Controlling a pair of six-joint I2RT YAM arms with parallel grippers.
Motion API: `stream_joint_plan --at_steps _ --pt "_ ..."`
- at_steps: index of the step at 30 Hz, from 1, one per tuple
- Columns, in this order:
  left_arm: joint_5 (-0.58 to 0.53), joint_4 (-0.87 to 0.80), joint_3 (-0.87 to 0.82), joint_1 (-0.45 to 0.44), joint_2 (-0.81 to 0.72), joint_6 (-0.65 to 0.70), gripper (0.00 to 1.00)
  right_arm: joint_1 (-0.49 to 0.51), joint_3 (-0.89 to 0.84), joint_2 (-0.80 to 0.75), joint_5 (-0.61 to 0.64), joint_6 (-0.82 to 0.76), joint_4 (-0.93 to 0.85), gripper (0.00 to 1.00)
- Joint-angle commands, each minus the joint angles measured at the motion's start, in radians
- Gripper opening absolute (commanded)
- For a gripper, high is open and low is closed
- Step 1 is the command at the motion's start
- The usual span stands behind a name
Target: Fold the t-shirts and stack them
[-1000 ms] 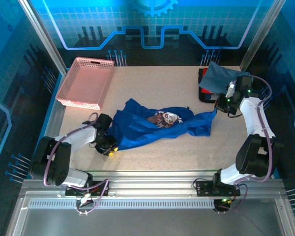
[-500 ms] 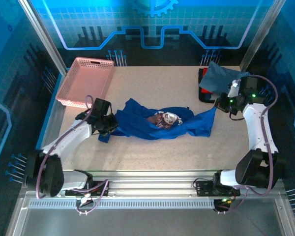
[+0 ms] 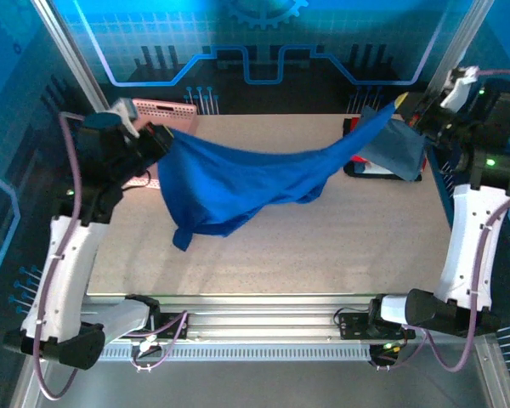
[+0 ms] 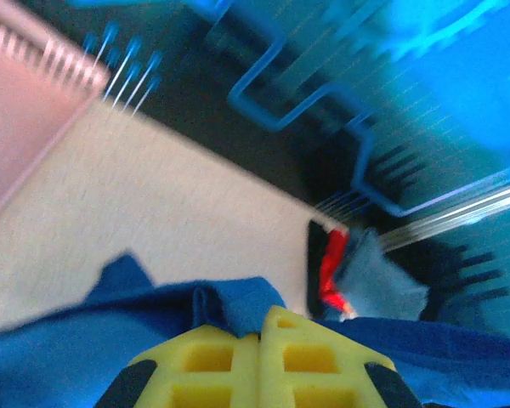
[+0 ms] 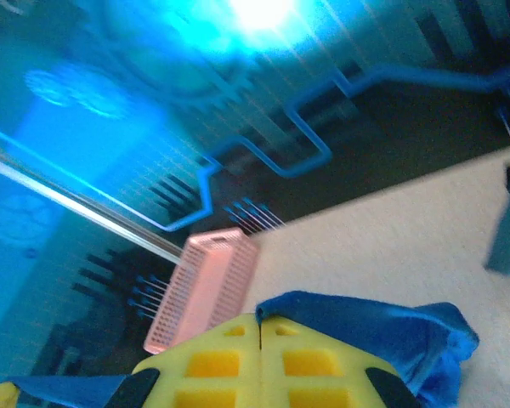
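The royal-blue t-shirt point(image 3: 238, 178) hangs stretched in the air above the table, sagging in the middle with a corner dangling at the lower left. My left gripper point(image 3: 157, 138) is raised at the back left and shut on one end of it. In the left wrist view the yellow fingers point(image 4: 229, 357) pinch a fold of blue cloth point(image 4: 238, 302). High at the back right, my right gripper point(image 3: 401, 104) is shut on the other end, with blue cloth point(image 5: 374, 327) caught at its fingertips point(image 5: 297, 348). The slate grey-blue t-shirt point(image 3: 393, 146) lies at the back right.
The pink perforated basket point(image 3: 166, 109) stands at the back left, partly behind the left gripper and the cloth; it also appears as the basket point(image 5: 206, 287) in the right wrist view. A black and red object point(image 3: 363, 167) lies under the grey-blue t-shirt. Metal frame posts flank the table point(image 3: 323, 246).
Both arms have risen and drawn apart toward the back corners, lifting the blue t-shirt off the table and stretching it. The left gripper took hold of the shirt's left end.
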Motion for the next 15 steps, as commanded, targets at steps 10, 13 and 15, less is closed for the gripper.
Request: stream_joint_plan --at_steps 10,13,15 --pt "-0.032 -0.047 0.325 0.027 -0.143 0.218 0.00 -0.140 0.326 -0.176 -0.101 0.079 -0.216 0.00" --pt "-0.013 -0.052 0.384 0.027 -0.174 0.221 0.00 -0.141 0.441 -0.186 -0.096 0.110 -0.270 0.00" --pt "0.023 -0.053 0.421 0.027 -0.180 0.229 0.00 -0.139 0.506 -0.188 -0.089 0.149 -0.272 0.00"
